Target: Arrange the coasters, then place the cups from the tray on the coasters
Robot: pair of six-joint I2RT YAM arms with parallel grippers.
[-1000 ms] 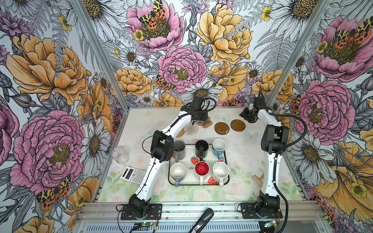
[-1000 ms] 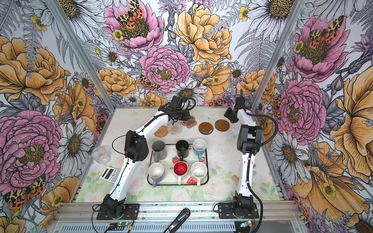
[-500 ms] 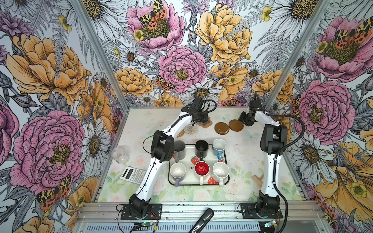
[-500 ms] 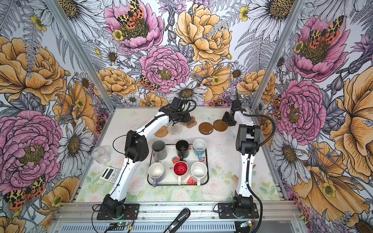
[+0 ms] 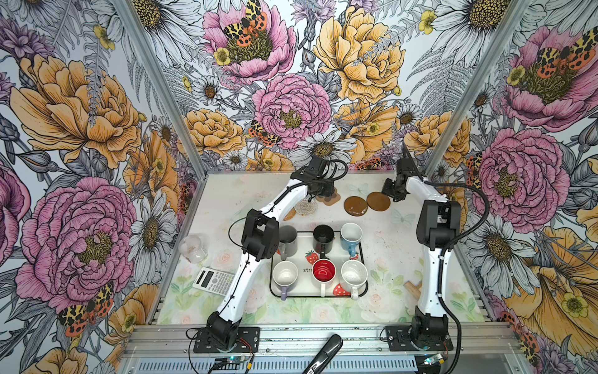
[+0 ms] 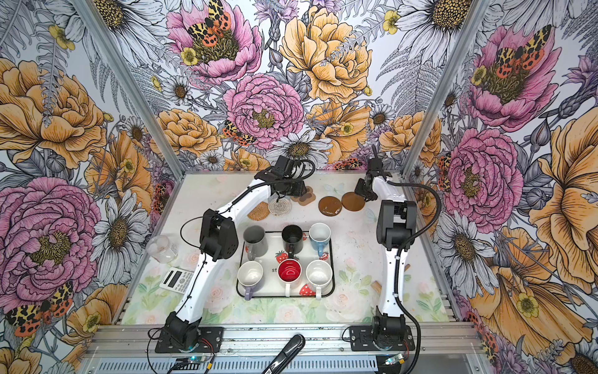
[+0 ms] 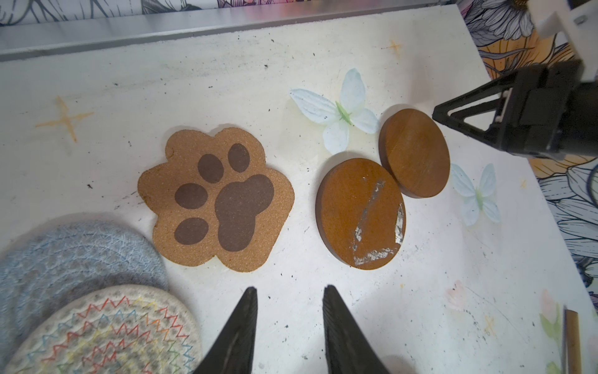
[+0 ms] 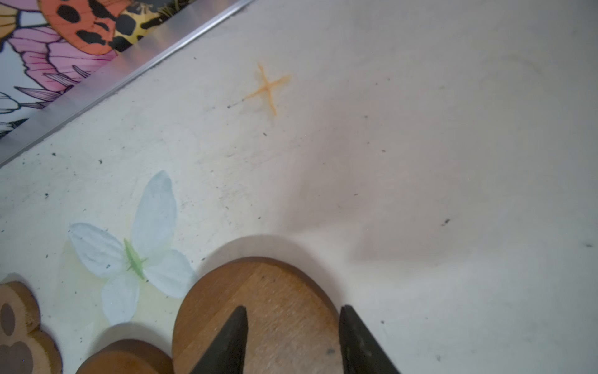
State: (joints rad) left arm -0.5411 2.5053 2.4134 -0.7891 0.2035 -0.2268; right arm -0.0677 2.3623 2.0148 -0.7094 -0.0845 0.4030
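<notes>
At the back of the table lie the coasters: tan rattan [image 6: 259,211], a pale round woven one [image 7: 106,333] lying on the grey-blue one [image 7: 64,252], the paw [image 7: 216,200], a scuffed brown disc [image 7: 360,213], and a second disc [image 7: 414,152] with its edge touching the first. My left gripper [image 7: 289,291] is open over bare table, near the paw. My right gripper [image 8: 293,311] is open low over the second disc [image 8: 259,301], one finger above it and one at its rim. Several cups, among them grey [image 5: 288,236], black [image 5: 323,234] and red-inside [image 5: 323,270], stand in the tray [image 5: 304,246].
A clear glass beaker [image 5: 194,247] and a calculator [image 5: 213,280] sit at the left of the table. A small wooden piece [image 5: 412,286] lies right of the tray. A black handheld object [image 5: 323,356] rests on the front rail. The back wall's metal rail [image 7: 226,22] is close behind the coasters.
My right gripper has moved down and left onto the right-hand brown disc, which has slid slightly toward the other disc. The left gripper has barely shifted.
</notes>
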